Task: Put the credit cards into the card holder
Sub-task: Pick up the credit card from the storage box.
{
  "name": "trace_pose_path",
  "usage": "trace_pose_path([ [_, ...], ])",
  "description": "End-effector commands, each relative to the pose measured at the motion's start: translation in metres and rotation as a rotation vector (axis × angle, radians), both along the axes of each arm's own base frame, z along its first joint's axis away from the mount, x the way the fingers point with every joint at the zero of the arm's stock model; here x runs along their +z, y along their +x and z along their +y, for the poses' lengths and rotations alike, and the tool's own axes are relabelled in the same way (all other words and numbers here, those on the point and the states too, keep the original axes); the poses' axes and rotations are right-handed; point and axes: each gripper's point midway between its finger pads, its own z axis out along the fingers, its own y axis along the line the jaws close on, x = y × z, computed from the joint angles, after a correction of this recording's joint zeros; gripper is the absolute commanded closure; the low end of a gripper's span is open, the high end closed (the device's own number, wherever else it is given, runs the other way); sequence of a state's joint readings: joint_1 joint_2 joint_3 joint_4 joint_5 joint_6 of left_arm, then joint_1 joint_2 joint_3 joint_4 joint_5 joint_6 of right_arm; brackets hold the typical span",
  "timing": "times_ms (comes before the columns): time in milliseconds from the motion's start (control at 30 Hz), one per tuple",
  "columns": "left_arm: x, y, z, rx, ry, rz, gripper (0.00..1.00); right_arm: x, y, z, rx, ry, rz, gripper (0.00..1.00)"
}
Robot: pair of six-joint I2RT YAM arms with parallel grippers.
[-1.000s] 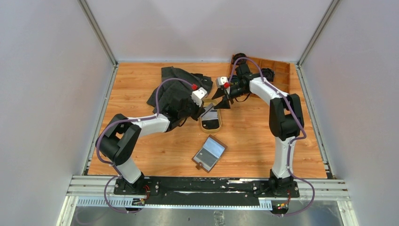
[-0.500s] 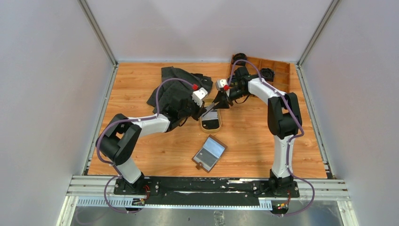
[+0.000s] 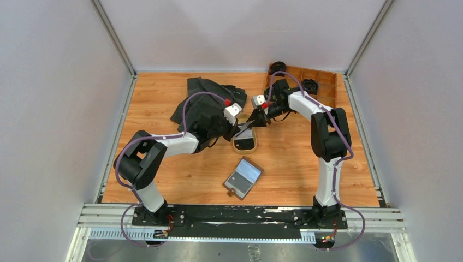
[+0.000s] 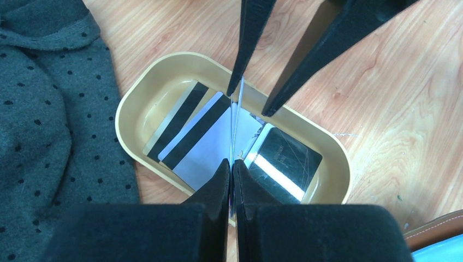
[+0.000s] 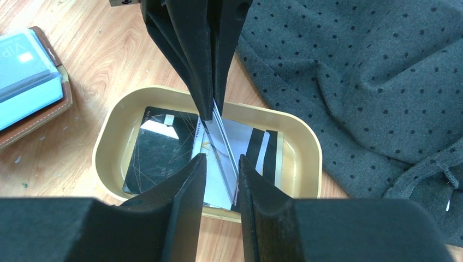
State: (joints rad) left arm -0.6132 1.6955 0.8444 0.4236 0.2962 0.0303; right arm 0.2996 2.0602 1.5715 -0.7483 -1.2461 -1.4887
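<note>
Left jaws pinch a credit card on edge above the tan tray, right jaws half open around it

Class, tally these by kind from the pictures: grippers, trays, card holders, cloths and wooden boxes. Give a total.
Grippers: 2 (left gripper shut on a card, right gripper open astride it)
Tray: 1
Card holder: 1
Cloth: 1
Wooden box: 1
Total: 6
</note>
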Motion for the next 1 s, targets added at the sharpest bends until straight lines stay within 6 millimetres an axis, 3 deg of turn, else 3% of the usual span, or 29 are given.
trace_pose_path([
  [0, -0.003, 0.000, -0.002, 0.000, -0.003, -0.011, 1.00, 0.010, -0.017, 0.004, 0.038, 0.022, 0.010, 0.73],
  [100, -0.003, 0.000, -0.003, -0.007, -0.005, -0.011, 1.00, 0.002, -0.017, 0.004, 0.042, -0.011, 0.017, 0.80],
  [267, -0.004, -0.001, -0.002, -0.012, 0.001, -0.013, 1.00, -0.008, -0.015, 0.003, 0.045, -0.045, 0.013, 0.83],
  [433, -0.007, -0.002, -0.002, -0.014, 0.008, -0.010, 1.00, -0.016, -0.013, 0.002, 0.049, -0.073, 0.000, 1.00],
  [533, -0.011, -0.003, 0.000, -0.012, 0.014, -0.003, 0.99, -0.016, -0.012, 0.001, 0.048, -0.078, -0.003, 1.00],
  [767, -0.012, -0.008, -0.001, -0.025, 0.006, 0.008, 0.79, -0.008, -0.017, 0.000, 0.068, -0.058, -0.019, 1.00],
  [967, 0.000, -0.011, -0.008, -0.060, -0.042, 0.022, 0.69, -0.008, -0.025, -0.002, 0.096, -0.047, -0.041, 1.00],
])
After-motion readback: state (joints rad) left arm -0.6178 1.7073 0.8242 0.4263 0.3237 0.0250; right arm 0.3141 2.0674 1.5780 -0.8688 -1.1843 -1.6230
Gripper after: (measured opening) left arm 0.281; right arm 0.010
